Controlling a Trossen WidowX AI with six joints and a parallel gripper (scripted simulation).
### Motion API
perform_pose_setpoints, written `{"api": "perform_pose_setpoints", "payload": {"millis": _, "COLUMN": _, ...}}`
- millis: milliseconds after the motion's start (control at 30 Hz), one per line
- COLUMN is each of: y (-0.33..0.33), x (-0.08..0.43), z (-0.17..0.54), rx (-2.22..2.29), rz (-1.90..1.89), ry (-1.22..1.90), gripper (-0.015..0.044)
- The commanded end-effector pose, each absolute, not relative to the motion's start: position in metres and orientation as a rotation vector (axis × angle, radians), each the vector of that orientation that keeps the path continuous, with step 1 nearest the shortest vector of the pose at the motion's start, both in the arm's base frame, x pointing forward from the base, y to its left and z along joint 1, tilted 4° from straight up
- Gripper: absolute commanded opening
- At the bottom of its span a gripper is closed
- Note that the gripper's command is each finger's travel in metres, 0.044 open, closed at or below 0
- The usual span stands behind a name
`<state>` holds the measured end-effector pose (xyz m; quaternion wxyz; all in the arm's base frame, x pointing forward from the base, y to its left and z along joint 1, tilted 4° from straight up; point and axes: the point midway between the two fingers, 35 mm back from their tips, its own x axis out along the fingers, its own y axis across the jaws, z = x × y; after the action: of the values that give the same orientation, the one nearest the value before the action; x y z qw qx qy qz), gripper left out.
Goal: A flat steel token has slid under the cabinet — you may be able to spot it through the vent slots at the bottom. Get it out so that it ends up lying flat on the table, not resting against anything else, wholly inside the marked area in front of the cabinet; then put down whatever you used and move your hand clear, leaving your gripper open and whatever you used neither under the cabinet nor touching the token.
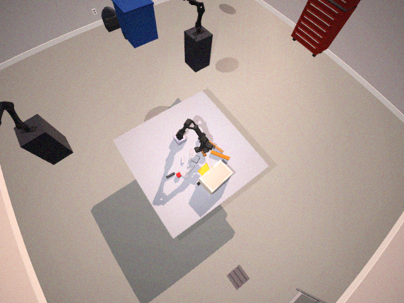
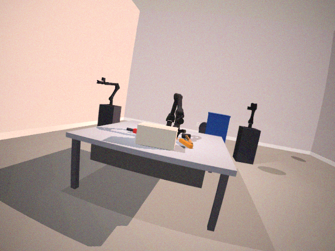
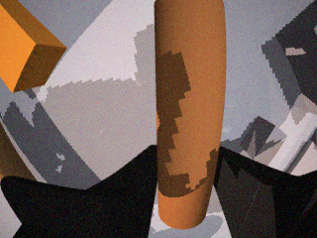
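The cream cabinet stands on the table. A yellow patch, likely the marked area, lies against its arm-facing side. My gripper is shut on a round orange-brown handle, which runs up the middle of the wrist view between the black fingers. The gripper is above the table, on the arm's side of the yellow patch. A thin pale strip, perhaps the tool's shaft, runs from near the gripper toward the cabinet. The steel token cannot be made out; the vent slots are not visible.
An orange bar and a thinner orange piece lie beside the gripper. Pale pieces lie on the other side. Farther off are a red block and a black rod. A small black block sits by the cabinet.
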<state>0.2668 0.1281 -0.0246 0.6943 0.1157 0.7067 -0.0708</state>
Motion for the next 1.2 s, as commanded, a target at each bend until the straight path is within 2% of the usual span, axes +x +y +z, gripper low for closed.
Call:
{"api": "perform_pose_setpoints", "payload": {"millis": 0, "y": 0.13, "x": 0.258, "z": -0.025, "rx": 0.258, "rz": -0.159, "ry": 1.583, "gripper": 0.0}}
{"api": "perform_pose_setpoints", "payload": {"millis": 767, "y": 0.142, "x": 0.224, "z": -0.024, "rx": 0.259, "rz": -0.159, "ry": 1.586, "gripper": 0.0}}
{"api": "perform_pose_setpoints", "payload": {"millis": 1167, "y": 0.148, "x": 0.225, "z": -0.021, "rx": 0.26, "rz": -0.159, "ry": 1.583, "gripper": 0.0}}
